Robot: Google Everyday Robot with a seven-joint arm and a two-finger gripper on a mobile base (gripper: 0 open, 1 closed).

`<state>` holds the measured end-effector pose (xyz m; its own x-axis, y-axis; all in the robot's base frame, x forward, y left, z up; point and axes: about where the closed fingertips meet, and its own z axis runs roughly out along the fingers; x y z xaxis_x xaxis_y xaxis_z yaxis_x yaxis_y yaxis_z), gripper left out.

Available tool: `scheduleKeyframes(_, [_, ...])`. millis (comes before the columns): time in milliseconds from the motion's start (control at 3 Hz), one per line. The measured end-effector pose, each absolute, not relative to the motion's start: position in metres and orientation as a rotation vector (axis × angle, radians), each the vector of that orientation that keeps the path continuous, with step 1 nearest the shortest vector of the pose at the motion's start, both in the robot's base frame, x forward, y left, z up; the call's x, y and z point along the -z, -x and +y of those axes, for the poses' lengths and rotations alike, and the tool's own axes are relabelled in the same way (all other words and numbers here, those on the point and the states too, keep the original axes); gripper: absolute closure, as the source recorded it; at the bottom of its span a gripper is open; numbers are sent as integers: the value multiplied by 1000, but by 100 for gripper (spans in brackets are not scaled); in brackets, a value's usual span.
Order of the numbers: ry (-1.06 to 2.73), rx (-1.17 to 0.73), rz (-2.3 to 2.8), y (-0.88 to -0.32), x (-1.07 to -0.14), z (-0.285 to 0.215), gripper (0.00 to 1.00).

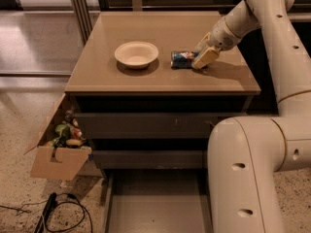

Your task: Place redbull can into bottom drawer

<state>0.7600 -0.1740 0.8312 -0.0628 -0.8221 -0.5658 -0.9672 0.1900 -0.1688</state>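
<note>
Camera view only. Shows the can (pixel 182 59) lying on its side on the cabinet top (pixel 146 81), near the bowl (pixel 136 54), to its right and apart from it. Places the gripper (pixel 199 57) at the can's end farthest from the bowl, low over the top, right against the can or just beside it. Shows the jaws not shut together, but cannot tell whether they are pinching the can. Shows the drawer (pixel 155 203) pulled open, well below the bowl, down at floor level.
</note>
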Motion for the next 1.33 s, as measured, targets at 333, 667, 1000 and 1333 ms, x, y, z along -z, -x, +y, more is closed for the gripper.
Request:
scheduleKeyframes(333, [1669, -343, 1921, -760, -831, -174, 81])
scheduleKeyframes(667, [1669, -343, 1921, -760, -831, -174, 100])
scheduleKeyframes(1000, [1659, -332, 1911, -762, -838, -171, 100])
scheduleKeyframes(1333, [1653, -300, 1882, -758, -867, -168, 100])
